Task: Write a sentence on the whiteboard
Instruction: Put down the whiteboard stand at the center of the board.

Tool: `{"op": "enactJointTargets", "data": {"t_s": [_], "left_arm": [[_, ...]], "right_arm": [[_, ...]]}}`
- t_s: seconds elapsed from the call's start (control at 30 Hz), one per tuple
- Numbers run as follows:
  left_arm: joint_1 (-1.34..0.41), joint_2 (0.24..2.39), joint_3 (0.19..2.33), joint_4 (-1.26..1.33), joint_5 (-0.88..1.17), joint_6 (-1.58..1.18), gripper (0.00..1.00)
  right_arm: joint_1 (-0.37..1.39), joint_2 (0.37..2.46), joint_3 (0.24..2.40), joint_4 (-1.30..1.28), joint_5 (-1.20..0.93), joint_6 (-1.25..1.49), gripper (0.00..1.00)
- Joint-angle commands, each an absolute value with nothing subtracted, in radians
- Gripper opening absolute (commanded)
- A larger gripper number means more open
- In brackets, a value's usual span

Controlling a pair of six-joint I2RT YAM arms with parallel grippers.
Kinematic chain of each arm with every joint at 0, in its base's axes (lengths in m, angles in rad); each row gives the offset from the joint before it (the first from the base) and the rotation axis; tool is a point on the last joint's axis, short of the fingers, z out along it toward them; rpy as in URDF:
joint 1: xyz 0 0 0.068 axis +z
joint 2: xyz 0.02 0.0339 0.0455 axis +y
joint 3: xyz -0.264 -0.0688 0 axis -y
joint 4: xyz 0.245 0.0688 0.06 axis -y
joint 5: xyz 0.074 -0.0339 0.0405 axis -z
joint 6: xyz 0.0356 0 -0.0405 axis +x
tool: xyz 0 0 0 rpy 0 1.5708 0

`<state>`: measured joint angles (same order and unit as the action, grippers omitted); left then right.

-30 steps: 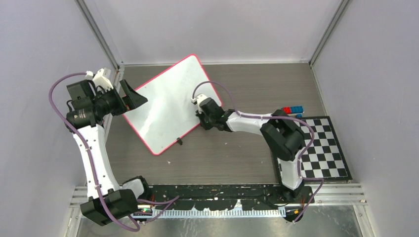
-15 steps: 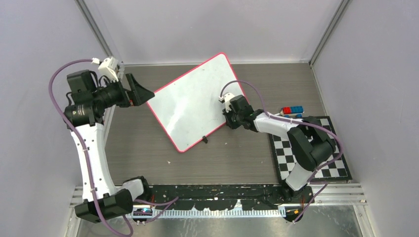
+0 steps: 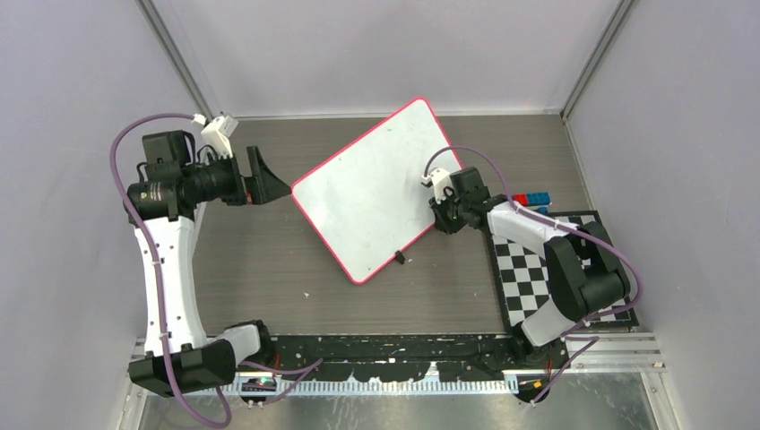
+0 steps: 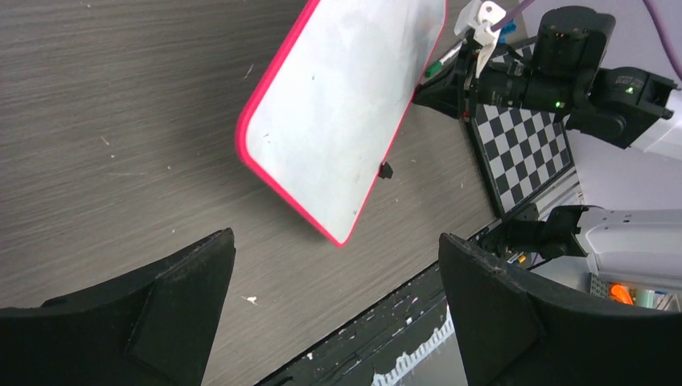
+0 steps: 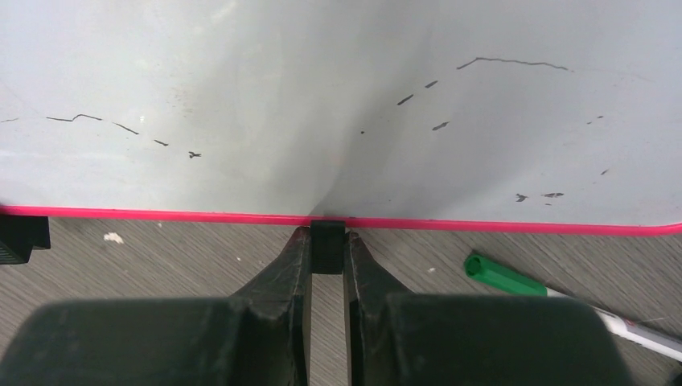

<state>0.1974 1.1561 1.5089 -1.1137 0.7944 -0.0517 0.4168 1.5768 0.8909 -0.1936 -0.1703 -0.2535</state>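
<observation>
None of the sentence is written: right gripper [image 5: 326, 251] pinches a black clip [image 5: 326, 233] on the whiteboard [image 3: 376, 193], mid-frame on the bench [image 3: 269, 269] and bare but for flecks; green-capped marker [image 5: 500, 276] lies unheld beside it; left gripper [image 3: 269, 177] spread, at left.

The whiteboard [image 3: 376, 193] now lies at the centre of the top view, farther right than a second ago. The right tool [image 3: 439, 218], pinched on the board's right edge, sits farther right with it, and its elbow now folds over the checkerboard mat [image 3: 522, 291]. The left tool [image 3: 273, 179] is also farther right, trailing the board's left corner.
</observation>
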Motion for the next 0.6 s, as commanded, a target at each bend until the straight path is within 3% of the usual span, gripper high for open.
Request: {"op": "enactJointTargets", "data": {"t_s": [0.0,0.17,0.33,0.5,0.57], "left_arm": [[0.190,1.122,1.514,-1.151,0.780,-0.019,1.00],[0.186,1.105,1.507,-1.200,0.773,0.025,1.00],[0.179,1.102,1.508,-1.214,0.768,0.044,1.00],[0.173,1.117,1.510,-1.218,0.779,0.063,1.00],[0.172,1.121,1.504,-1.217,0.790,0.070,1.00]], "right_arm": [[0.380,1.523,0.888,-0.249,-0.216,-0.366,0.00],[0.366,1.565,0.903,-0.269,-0.224,-0.393,0.01],[0.363,1.599,0.921,-0.302,-0.215,-0.388,0.25],[0.356,1.595,0.945,-0.341,-0.196,-0.402,0.36],[0.350,1.587,0.969,-0.388,-0.198,-0.424,0.45]]}}
